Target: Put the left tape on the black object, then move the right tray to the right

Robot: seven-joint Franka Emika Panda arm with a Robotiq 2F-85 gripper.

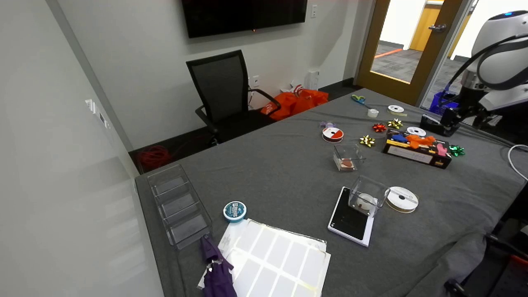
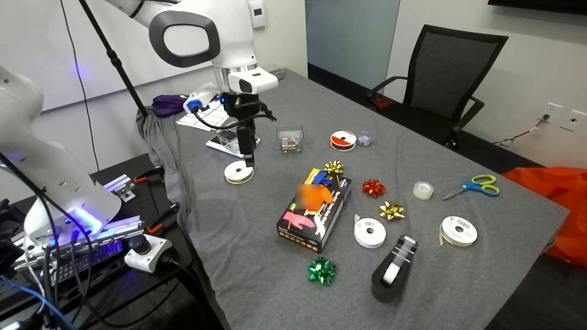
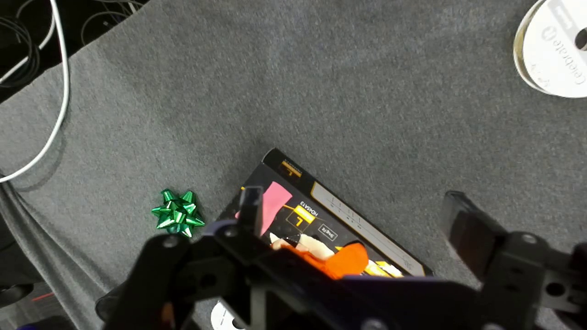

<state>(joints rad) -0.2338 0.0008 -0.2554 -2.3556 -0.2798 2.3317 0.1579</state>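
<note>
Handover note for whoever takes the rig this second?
Pincer: open, holding nothing, above the table.
White roll, probably the left tape: on the table beside the black-topped slab.
Black object: unclear; slab, glove box or tape dispenser.
Clear trays: a small tray seemingly on the slab, another tray holding something brown, a divided tray; right one unclear.
Done: roll not yet placed; tray move, can't tell.
Left: likely the roll first, then the tray.

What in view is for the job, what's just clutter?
For the job:
gripper
white ribbon roll beside the black-topped slab
that slab, glove box or tape dispenser: unclear which is meant
one of the clear trays, also unclear

Just lying about:
scissors
green bow
red-and-white roll
teal tin
</note>
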